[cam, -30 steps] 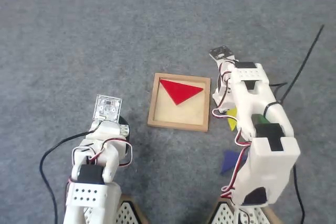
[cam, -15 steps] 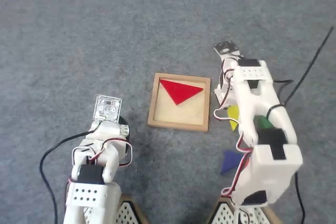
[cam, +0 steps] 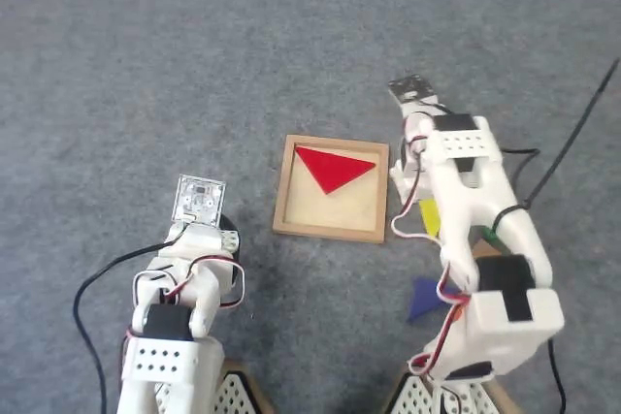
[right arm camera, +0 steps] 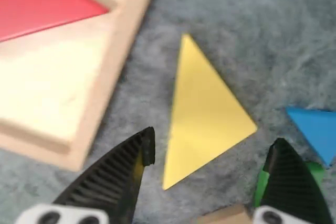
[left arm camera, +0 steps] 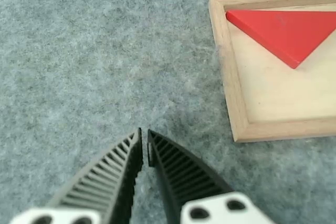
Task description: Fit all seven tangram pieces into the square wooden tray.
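Sitting nearest the bases, left arm [cam: 182, 312] is folded back low over the grey mat [cam: 146, 65]. Left gripper [left arm camera: 144, 132] is pinched nearly together, nothing between the jaws, tips low over the mat and short of the tray's near-left corner. Right arm [cam: 475, 239] stretches out along the tray's right side. Blue piece [cam: 424, 298] lies on the mat beside that arm, closest in. Next out, a green piece [cam: 485, 236] peeks from under the arm. Yellow triangle [right arm camera: 202, 124] lies flat just beside the tray's right rim, not touching it. Right gripper [right arm camera: 212, 142] is spread wide and holds nothing, one finger on each side of the yellow triangle; can't tell if the tips touch the mat. Square wooden tray [cam: 330, 232] sits mid-table between the arms. Red triangle [cam: 333, 169] lies inside it, long edge along the far rim, point aimed back toward the bases.
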`<state>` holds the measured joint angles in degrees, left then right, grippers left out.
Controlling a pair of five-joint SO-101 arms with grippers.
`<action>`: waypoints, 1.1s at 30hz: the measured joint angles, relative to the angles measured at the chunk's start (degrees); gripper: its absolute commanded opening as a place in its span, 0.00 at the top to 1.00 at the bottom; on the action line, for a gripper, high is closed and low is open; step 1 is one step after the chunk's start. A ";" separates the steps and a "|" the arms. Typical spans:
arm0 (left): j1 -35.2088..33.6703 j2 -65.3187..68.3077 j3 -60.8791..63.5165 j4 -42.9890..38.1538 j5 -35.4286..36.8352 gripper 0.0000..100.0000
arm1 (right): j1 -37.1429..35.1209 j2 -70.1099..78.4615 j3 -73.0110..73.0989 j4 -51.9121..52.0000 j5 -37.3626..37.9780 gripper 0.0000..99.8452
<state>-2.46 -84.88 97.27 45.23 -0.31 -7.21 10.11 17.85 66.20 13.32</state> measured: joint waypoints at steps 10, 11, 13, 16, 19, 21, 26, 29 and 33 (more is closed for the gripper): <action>0.00 0.00 0.00 0.00 0.00 0.98 | 0.35 11.34 -5.10 -0.26 1.41 0.75; 0.00 0.00 0.00 0.00 0.00 0.98 | 0.35 11.60 -5.45 -0.26 1.41 0.77; 0.00 0.00 0.00 0.00 0.00 0.98 | 0.35 11.60 -5.98 -0.26 1.41 0.77; 0.00 0.00 0.00 0.00 0.00 0.98 | 0.88 11.60 -6.68 -0.26 1.32 0.78; 0.00 0.00 0.00 0.00 0.00 0.98 | 0.88 11.69 -6.95 -0.26 1.23 0.78; 0.00 0.00 0.00 0.00 0.00 0.98 | 0.88 11.60 -6.95 -0.26 1.23 0.78; 0.00 0.00 0.00 0.00 0.00 0.98 | 0.62 7.30 -5.01 -0.35 0.09 0.77; 0.00 0.00 0.00 0.00 0.00 0.98 | 0.44 2.29 -2.73 -0.35 -0.18 0.73; 0.00 0.00 0.00 0.00 0.00 0.98 | 0.70 -1.41 -2.46 -0.35 -0.18 0.64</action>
<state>-2.46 -84.88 97.27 45.23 -0.31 -6.51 8.70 15.38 65.85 13.14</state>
